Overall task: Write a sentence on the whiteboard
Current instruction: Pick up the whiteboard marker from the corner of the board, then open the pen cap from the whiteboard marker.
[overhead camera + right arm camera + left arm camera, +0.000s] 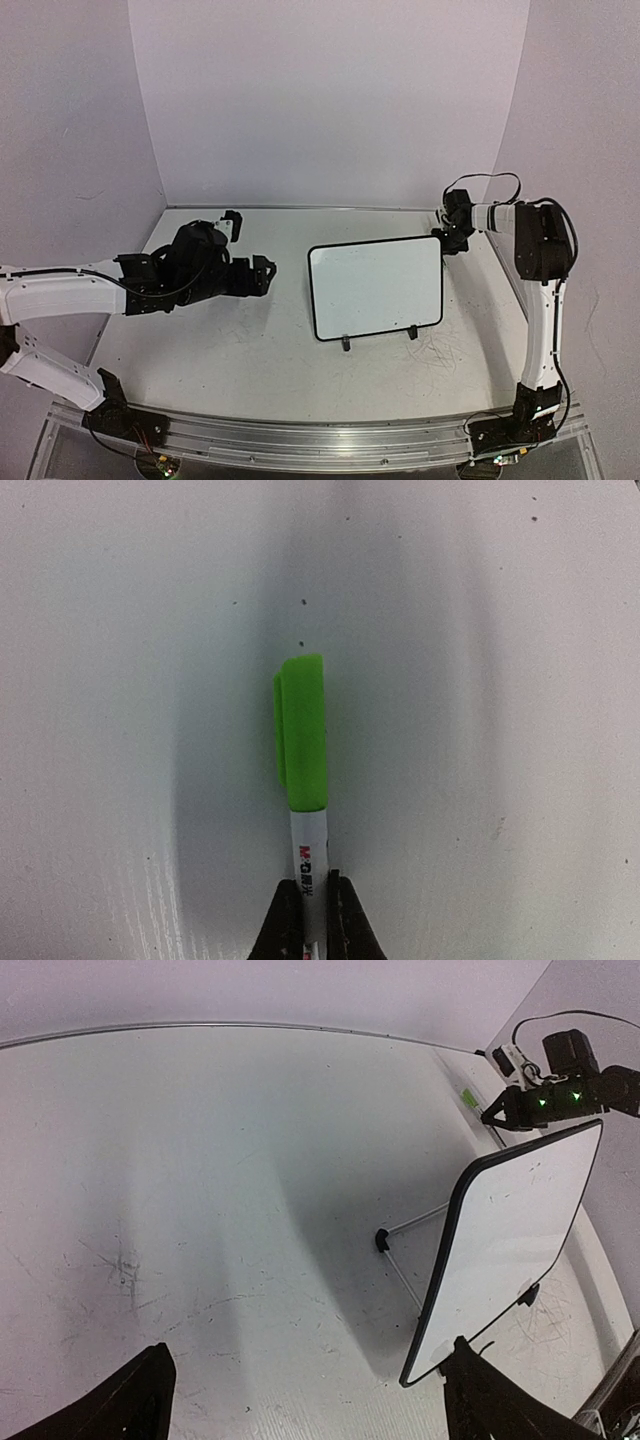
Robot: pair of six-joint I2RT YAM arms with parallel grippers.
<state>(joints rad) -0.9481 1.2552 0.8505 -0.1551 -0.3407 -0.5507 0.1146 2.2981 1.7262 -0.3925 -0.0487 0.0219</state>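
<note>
Currently the whiteboard [375,288] stands propped on its two black clip feet, right of the middle of the table [250,350]; the right gripper [447,235] sits just beside the board's far right corner, its claw pinched narrow on a green-capped marker [303,740]; the left gripper [262,275] hangs to the board's left, well apart from it, with its fingers [130,1400] spread wide and holding nothing.
</note>
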